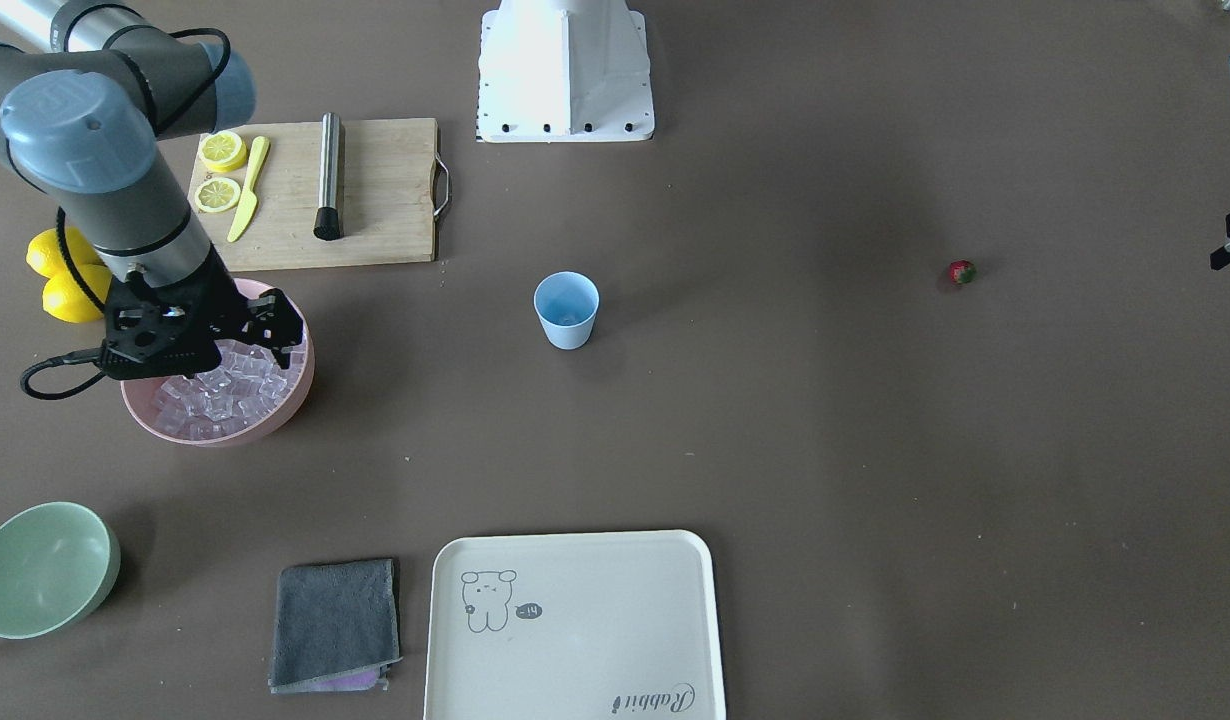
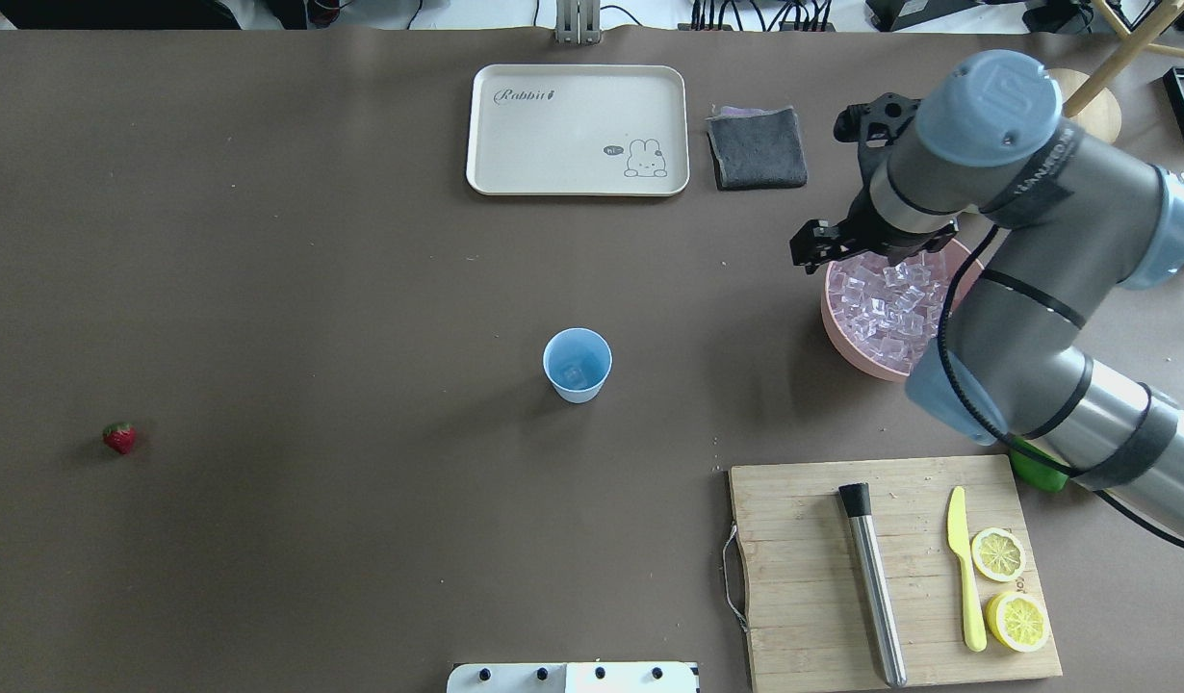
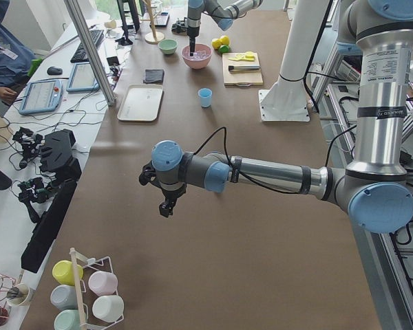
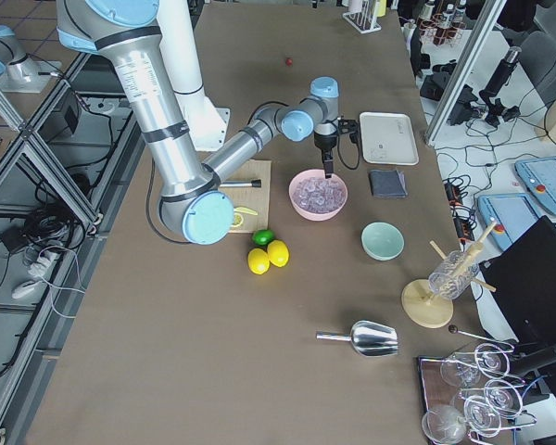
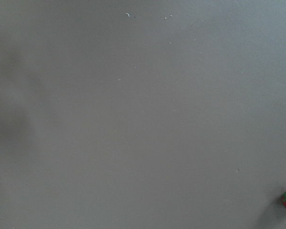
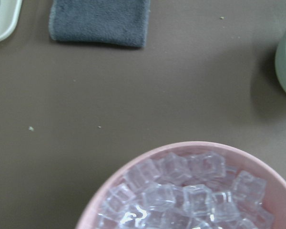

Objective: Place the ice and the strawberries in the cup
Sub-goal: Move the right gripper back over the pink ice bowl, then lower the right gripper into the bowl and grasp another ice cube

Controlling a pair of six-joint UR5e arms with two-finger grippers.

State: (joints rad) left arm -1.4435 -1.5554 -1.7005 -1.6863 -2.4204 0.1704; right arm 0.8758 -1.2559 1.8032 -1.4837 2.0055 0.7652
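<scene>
- The right arm reaches over the pink bowl (image 1: 215, 436). Its right gripper (image 4: 326, 171) points straight down above the heap. Its jaws are spread wide.
- The left gripper (image 3: 166, 205) hangs above bare table on the robot's left side. We cannot tell its jaw state.
- The pink bowl holds the ice (image 2: 881, 310), piled close to the rim and directly below the right gripper. We judge that the coming move is a short drop onto a cube.
- The cup (image 2: 578, 364) stands upright and alone mid-table. It is well apart from the bowl, toward the robot's left and slightly nearer its base, so the right arm is the nearer one to carry ice there.
- The strawberry (image 2: 119, 438) lies far out on the robot's left, well apart from the cup. The left wrist camera catches it only at the lower right corner, so the left gripper is near it but not over it. It is too small for us to judge its long axis.
</scene>
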